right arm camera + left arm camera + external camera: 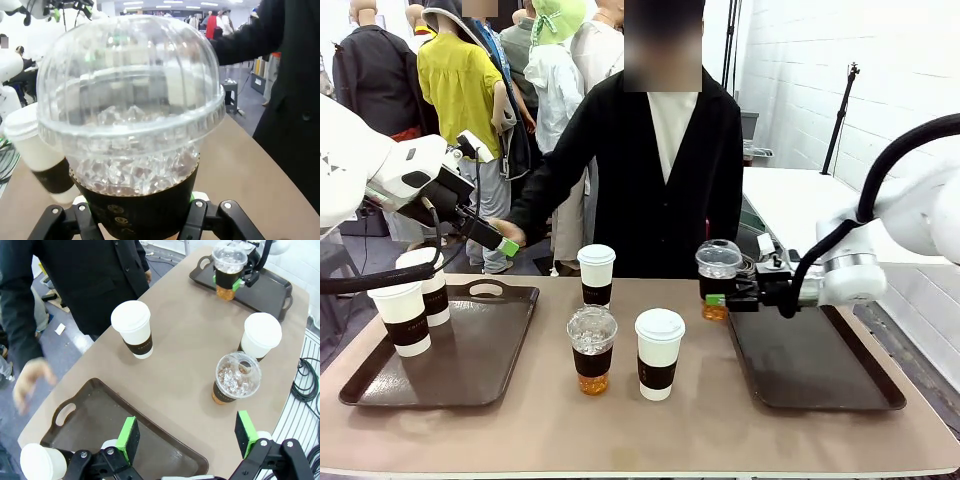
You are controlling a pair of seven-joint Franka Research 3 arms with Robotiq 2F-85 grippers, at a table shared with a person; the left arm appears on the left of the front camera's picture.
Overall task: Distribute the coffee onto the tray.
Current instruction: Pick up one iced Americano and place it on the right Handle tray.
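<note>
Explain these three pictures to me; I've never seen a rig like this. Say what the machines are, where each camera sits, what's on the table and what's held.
Two white robot arms share a table with a person in black standing across it. The wide picture comes from a fixed camera between the arms; the other two come from cameras on the arms' wrists, looking along the fingers. The left gripper is open and empty, raised over the left tray, which carries a front white cup and a rear white cup. The right gripper is shut on a dome-lidded cup of iced drink at the edge of the right tray. Between the trays stand a far white cup, a near white cup and a clear cup.
</note>
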